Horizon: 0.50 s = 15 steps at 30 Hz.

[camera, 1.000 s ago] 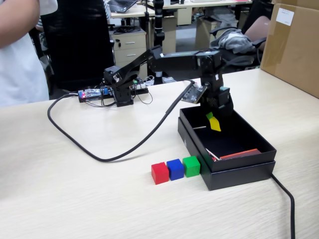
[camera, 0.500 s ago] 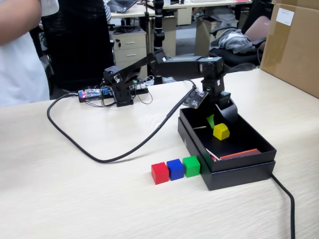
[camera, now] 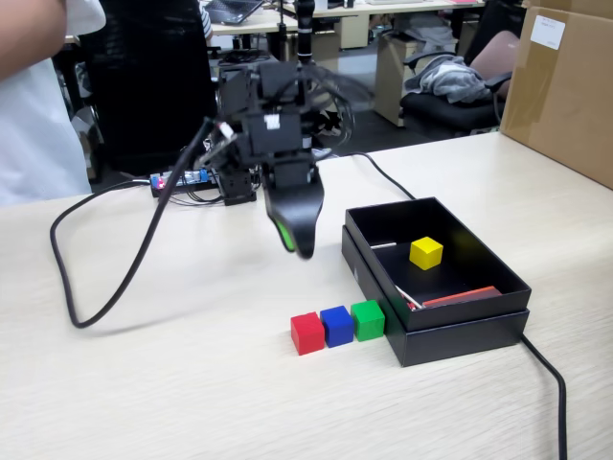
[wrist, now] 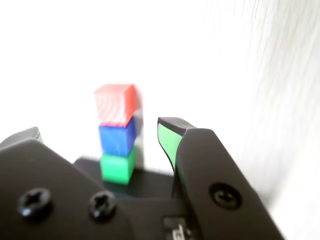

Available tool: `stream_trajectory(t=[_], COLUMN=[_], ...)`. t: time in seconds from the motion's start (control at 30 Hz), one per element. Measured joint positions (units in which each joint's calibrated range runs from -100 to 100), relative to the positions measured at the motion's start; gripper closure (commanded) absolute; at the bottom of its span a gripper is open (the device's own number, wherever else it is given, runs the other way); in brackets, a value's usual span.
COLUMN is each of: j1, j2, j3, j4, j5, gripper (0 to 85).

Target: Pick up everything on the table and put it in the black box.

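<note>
The shallow matte black cardboard box (camera: 436, 287) is holding the small yellow cube (camera: 426, 252) beside a red-edged flat item. Just outside its left wall, the red cube (camera: 306, 333), blue cube (camera: 336, 326) and green cube (camera: 368, 320) are sitting touching in a row. The black pincer (camera: 295, 237) is hanging empty above the pale wooden table (camera: 144, 383), jaws parted in the wrist view. Black cables (camera: 105, 259) are looping behind it.

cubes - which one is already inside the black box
The yellow cube. It sits on the floor of the black box, while the red, blue and green cubes stand in a row on the table outside it.
</note>
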Motion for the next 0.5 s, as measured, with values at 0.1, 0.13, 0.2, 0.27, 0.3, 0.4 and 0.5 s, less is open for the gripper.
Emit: stream_trajectory(t=[0.1, 0.13, 0.2, 0.27, 0.3, 0.4, 0.5], j1=[-0.05, -0.05, 0.0, 0.24, 0.24, 0.39, 0.39], j2=[7.51, 10.61, 14.11, 19.94, 20.06, 24.6, 27.06], j3=[2.92, 4.93, 7.76, 11.78, 12.05, 13.78, 15.52], j4=[0.0, 0.0, 0.0, 0.0, 0.0, 0.0, 0.0], j5=[-0.54, -0.73, -0.73, -0.73, -0.73, -0.93, -1.27], gripper=[39.0, 39.0, 39.0, 39.0, 39.0, 39.9, 43.6])
